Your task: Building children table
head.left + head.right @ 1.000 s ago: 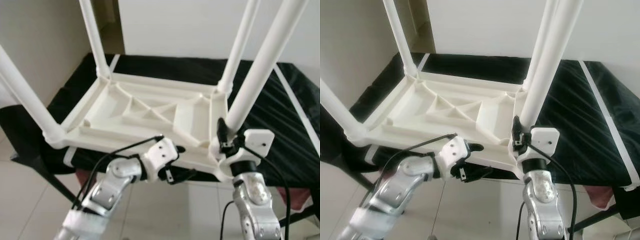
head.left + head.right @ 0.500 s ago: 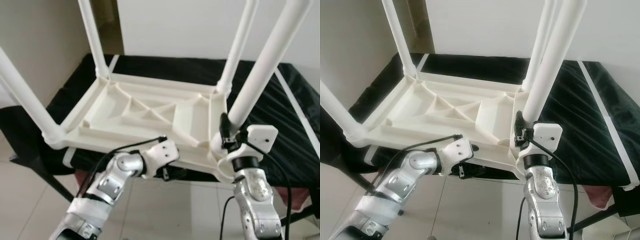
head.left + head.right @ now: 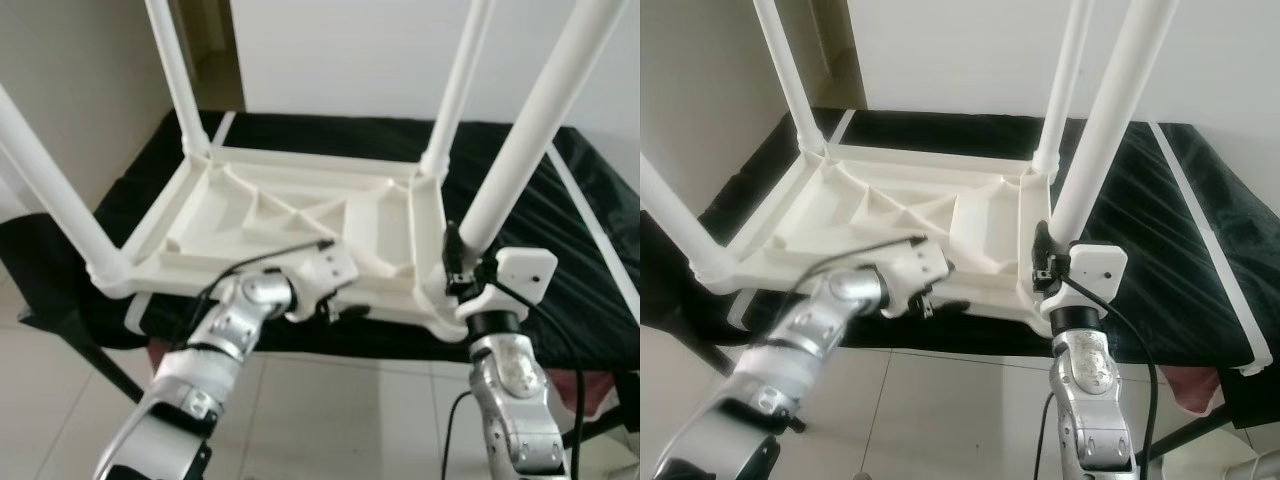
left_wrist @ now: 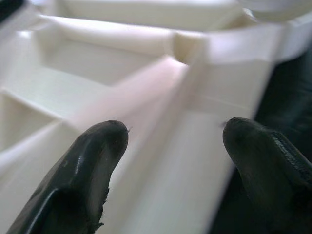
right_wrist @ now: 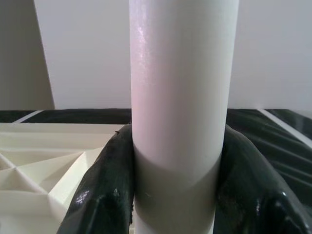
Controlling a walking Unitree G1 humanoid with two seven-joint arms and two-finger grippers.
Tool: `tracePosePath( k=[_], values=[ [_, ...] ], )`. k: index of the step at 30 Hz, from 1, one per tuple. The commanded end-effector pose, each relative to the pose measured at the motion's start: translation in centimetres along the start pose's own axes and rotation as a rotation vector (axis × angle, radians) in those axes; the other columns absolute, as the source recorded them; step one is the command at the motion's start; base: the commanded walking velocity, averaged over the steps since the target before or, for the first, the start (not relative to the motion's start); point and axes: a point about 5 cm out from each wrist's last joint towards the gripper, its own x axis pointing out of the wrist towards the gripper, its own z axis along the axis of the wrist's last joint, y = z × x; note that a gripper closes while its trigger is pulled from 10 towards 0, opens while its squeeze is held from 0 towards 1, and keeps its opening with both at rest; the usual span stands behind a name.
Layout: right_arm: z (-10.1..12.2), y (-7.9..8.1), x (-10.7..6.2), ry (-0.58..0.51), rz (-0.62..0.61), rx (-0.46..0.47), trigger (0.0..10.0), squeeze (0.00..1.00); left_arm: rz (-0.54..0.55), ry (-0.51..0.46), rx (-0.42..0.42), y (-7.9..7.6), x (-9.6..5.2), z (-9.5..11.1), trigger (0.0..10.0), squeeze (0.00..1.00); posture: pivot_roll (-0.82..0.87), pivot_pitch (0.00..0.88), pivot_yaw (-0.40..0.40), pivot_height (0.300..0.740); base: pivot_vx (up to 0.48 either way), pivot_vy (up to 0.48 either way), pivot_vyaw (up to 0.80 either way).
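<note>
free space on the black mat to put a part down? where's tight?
Bare black mat right of the upturned table, and a strip behind it by the wall. Tight along the near rim: left gripper open there, right gripper shut on the near right leg.

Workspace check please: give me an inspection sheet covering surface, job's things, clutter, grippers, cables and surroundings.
Surface: black cloth-covered table with white edge stripes.
Job's things: white children table lying upside down on it, four legs pointing up.
Clutter: nothing seen.
Grippers: right gripper shut on the near right leg just above its socket; left gripper open at the near rim, one finger over the ribbed underside, the other outside the rim.
Cables: black cable along the left forearm; another beside the right wrist.
Surroundings: white wall behind, tiled floor below.
</note>
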Motion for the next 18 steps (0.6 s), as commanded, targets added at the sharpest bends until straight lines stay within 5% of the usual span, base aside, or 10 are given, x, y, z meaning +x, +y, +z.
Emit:
tracePosePath(
  k=[1,6,13,18],
  values=[
    [0.3,-0.4,0.3,-0.028,-0.014,0.001,10.0,0.00,0.554,0.019,-0.015,2.6,-0.6,-0.6,10.0,0.00,-0.04,0.013,0.006,0.740,0.000,0.000,0.00],
    [0.3,-0.9,0.4,-0.030,-0.029,-0.007,10.0,0.00,0.504,-0.002,-0.027,2.3,-0.3,-0.5,10.0,0.00,-0.04,0.014,0.009,0.740,0.000,0.000,0.00],
    [0.2,-1.3,0.3,-0.024,-0.048,-0.010,10.0,0.00,0.185,-0.203,-0.045,-1.0,-0.2,1.3,10.0,0.00,-0.03,0.022,0.004,0.740,0.000,0.000,0.00],
    [0.0,-1.0,-0.2,-0.014,-0.049,-0.002,10.0,0.00,0.136,-0.296,-0.102,-1.7,-0.7,2.1,10.0,0.00,-0.02,0.035,0.002,0.740,0.000,0.000,0.00]
  ],
)
